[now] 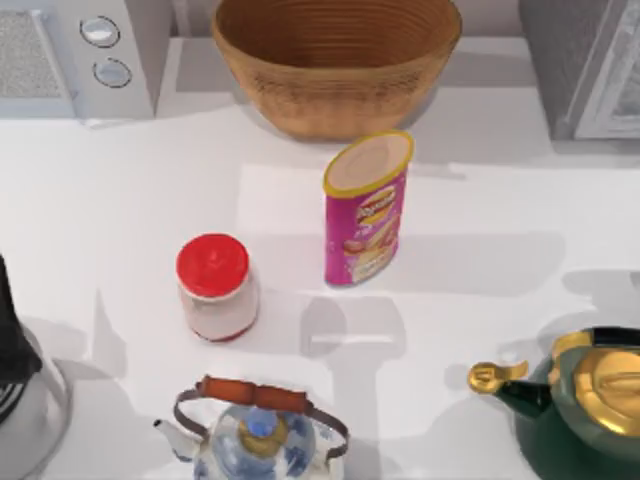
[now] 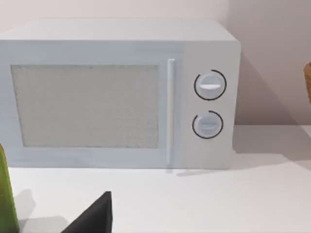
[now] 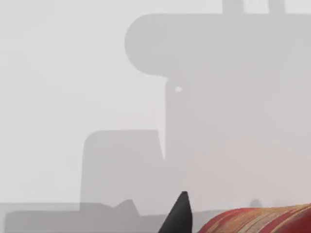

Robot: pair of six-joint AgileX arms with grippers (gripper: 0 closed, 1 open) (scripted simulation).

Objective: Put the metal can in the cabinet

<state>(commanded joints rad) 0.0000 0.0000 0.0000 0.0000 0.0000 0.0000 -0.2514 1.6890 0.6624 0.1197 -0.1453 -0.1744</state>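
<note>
The can (image 1: pixel 366 210) is a tall magenta cylinder with a yellow rim and a pale lid, standing upright at the table's middle, in front of the basket. The cabinet (image 1: pixel 585 65), grey and speckled with a white-framed door panel, stands at the back right corner. One dark finger (image 2: pixel 95 216) of my left gripper shows low in the left wrist view, facing the white appliance. A grey vessel with a black handle (image 1: pixel 12 335) sits at the table's left edge. A dark fingertip (image 3: pixel 179 216) of my right gripper shows beside a red-and-gold striped rounded surface (image 3: pixel 262 221) that I cannot identify.
A white appliance with two round knobs (image 1: pixel 85 50) stands back left, a woven basket (image 1: pixel 335 60) back centre. A red-lidded jar (image 1: pixel 215 287) stands left of the can. A blue-and-white kettle (image 1: pixel 255 435) and a green-and-gold teapot (image 1: pixel 585 410) line the front edge. A green object (image 2: pixel 6 194) shows beside the left gripper.
</note>
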